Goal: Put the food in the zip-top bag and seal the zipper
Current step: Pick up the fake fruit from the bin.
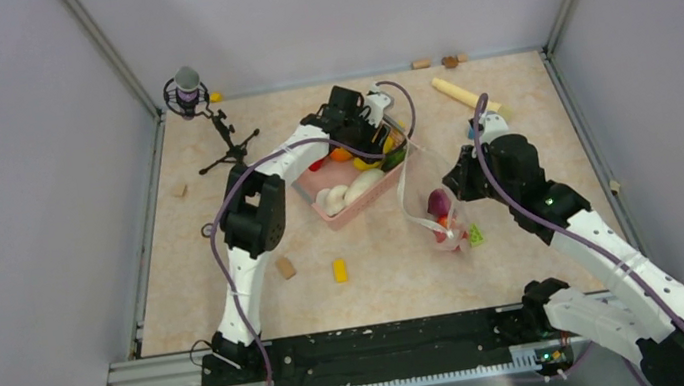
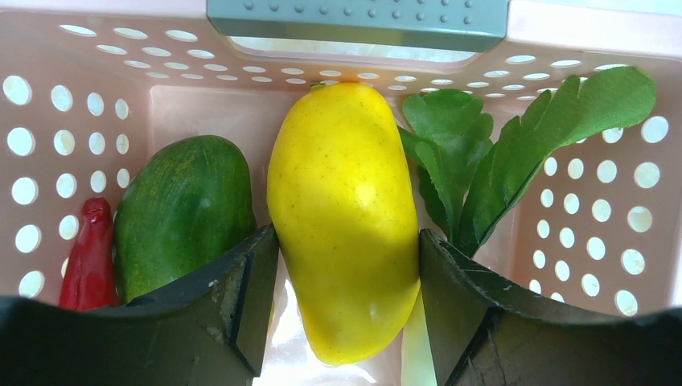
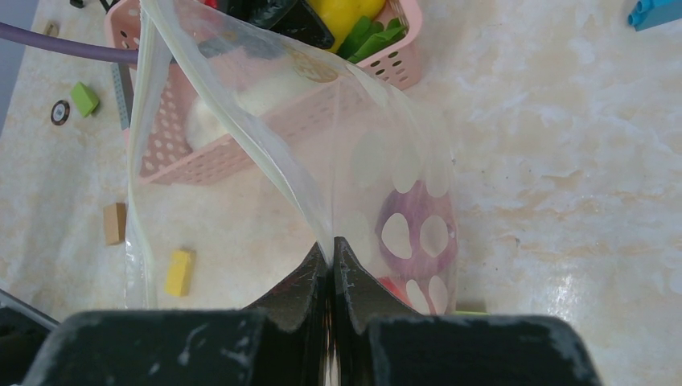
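Food lies divided: a yellow mango, a green mango and a red chili in the pink basket toward the worktop's far edge, a purple onion already inside the zip-top bag just right of the basket. The left end effector straddles the yellow mango, fingers pressed against its flanks. The right end effector is clamped together on the bag's edge, holding one side up. The smooth, rounded mango may squirt from a grip set near its lower end, or the fingers may snag the leaves beside it. With only one lip held, the limp mouth may sag shut, so that the fruit strikes the film, tugs it from the pinch or lands on the worktop.
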Tool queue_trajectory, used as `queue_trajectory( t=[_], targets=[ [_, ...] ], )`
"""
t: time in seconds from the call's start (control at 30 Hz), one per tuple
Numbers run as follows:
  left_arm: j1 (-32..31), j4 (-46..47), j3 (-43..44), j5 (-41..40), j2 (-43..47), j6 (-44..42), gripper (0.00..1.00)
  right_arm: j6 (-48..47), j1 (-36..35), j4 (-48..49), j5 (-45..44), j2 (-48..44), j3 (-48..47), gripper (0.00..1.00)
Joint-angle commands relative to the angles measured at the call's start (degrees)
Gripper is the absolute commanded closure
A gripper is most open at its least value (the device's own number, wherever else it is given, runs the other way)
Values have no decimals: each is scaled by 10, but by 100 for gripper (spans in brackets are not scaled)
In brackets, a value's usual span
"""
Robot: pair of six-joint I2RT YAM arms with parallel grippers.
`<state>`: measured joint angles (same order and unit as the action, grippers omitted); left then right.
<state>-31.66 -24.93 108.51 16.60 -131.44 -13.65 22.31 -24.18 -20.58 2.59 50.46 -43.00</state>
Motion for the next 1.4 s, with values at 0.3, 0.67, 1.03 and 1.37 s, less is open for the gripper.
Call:
queue_trajectory(
  t=[0.3,0.67,1.03,1.37],
  targets=[
    [-7,80,-96,1,122,18,100,0,2,22,-15,9,2,97],
    [-7,212,-215,-60,237,75,100,2,2,20,-23,12,2,97],
    [-7,292,-291,-27,409,156,100,2,3,17,-29,12,-2,97],
    [-32,434,-386,277,515,223,100,4,2,11,-8,3,-3,97]
  ],
)
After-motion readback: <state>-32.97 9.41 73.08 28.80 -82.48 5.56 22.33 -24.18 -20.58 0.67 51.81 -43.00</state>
